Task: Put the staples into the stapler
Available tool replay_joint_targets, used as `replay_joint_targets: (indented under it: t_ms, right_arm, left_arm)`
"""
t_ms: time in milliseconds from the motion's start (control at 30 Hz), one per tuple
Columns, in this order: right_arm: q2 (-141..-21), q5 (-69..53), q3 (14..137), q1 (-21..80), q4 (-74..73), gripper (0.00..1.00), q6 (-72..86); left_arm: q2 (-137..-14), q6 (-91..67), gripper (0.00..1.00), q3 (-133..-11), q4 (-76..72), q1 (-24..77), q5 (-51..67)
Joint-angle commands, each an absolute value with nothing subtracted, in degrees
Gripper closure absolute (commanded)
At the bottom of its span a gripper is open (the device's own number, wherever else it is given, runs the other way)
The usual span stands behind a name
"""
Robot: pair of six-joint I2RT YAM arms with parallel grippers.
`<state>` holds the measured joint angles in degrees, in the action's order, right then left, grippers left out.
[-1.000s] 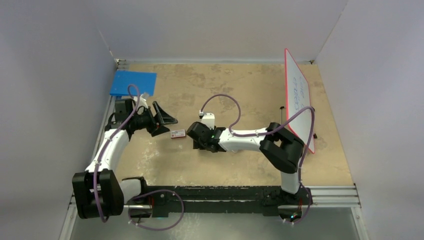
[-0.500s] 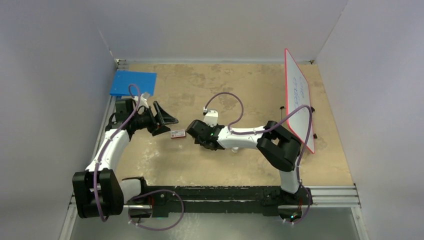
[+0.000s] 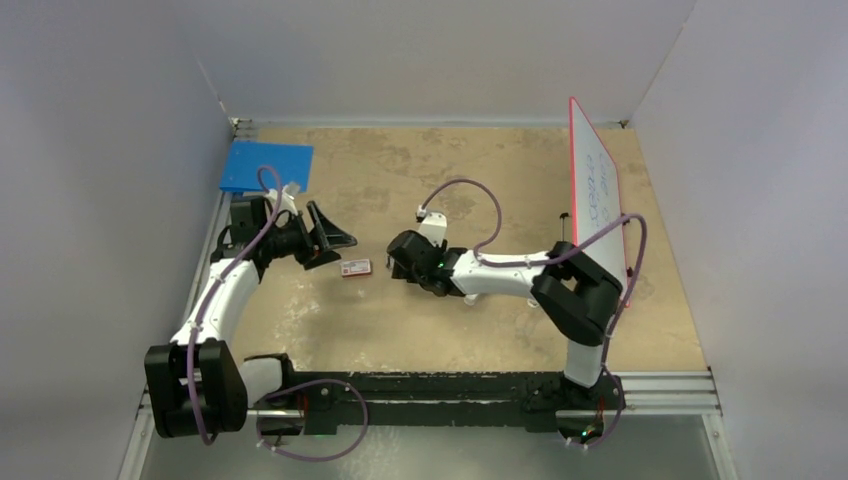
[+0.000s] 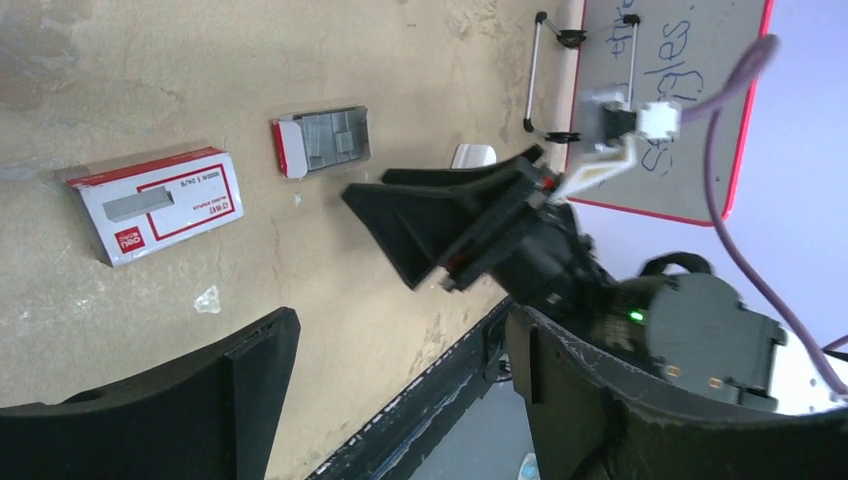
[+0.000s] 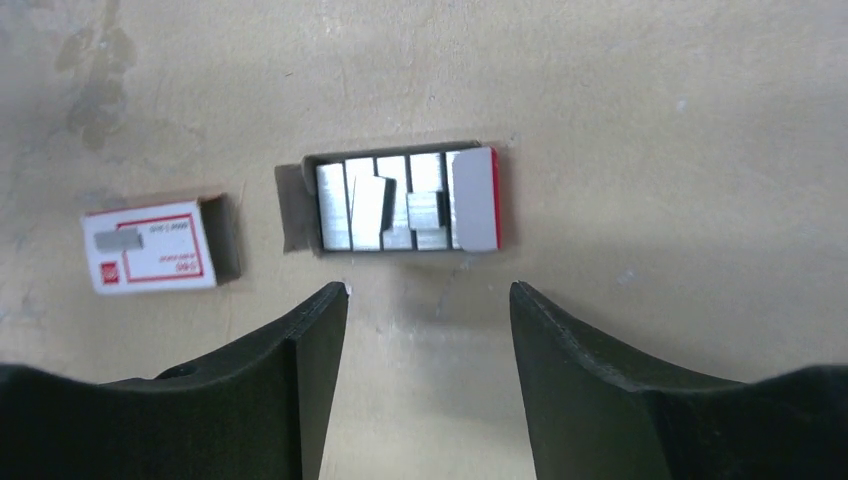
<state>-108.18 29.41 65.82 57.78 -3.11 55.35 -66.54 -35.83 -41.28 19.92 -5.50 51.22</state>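
Note:
The staples (image 5: 385, 205) lie as several grey strips in an open red-ended tray (image 5: 475, 200) on the tan table. The tray's red-and-white sleeve (image 5: 150, 247) lies empty to its left. My right gripper (image 5: 428, 290) hovers just short of the tray, open, with nothing between its fingers. In the left wrist view the tray (image 4: 322, 140) and the sleeve (image 4: 155, 200) lie beyond my open, empty left gripper (image 4: 395, 335). A small white end (image 4: 473, 155) peeks out behind the right gripper (image 4: 400, 230); I cannot tell if it is the stapler. The top view shows the sleeve (image 3: 355, 267) between the left gripper (image 3: 340, 250) and the right gripper (image 3: 395, 258).
A blue flat block (image 3: 265, 165) lies at the far left corner. A red-framed whiteboard (image 3: 595, 200) leans on its stand along the right side. Grey walls close in three sides, and a black rail (image 3: 450, 385) runs along the near edge.
The right gripper has drifted slightly toward the far side and right, and its jaws narrowed and then widened again. The left arm and the sleeve have stayed still.

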Motion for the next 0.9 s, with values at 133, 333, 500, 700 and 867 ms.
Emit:
replay_joint_targets:
  t_ms: [133,333,500,700,867]
  right_arm:
    - [-92.7,37.5,64.2,57.6,-9.7,0.30,52.9]
    - [-87.7,43.9,63.8,56.9,-20.1,0.01,53.8]
    - [-86.4,47.4,62.1,55.2,-29.7,0.08,61.8]
    - [-87.7,45.6,58.8,54.6,-38.0,0.25,73.7]
    - [-88.6,43.2,55.9,54.5,-37.5,0.31,77.5]
  left_arm:
    - [-59.9,-31.3,0.13,-43.8,20.7,-5.2,44.4]
    - [-58.0,-28.8,0.02,-43.5,19.9,-5.1,45.0]
    - [-57.5,-28.3,0.09,-42.7,17.0,-4.2,49.0]
    - [-57.8,-30.0,0.13,-41.6,16.6,-2.3,47.7]
    - [-59.1,-31.0,0.16,-41.2,16.1,-1.0,46.4]
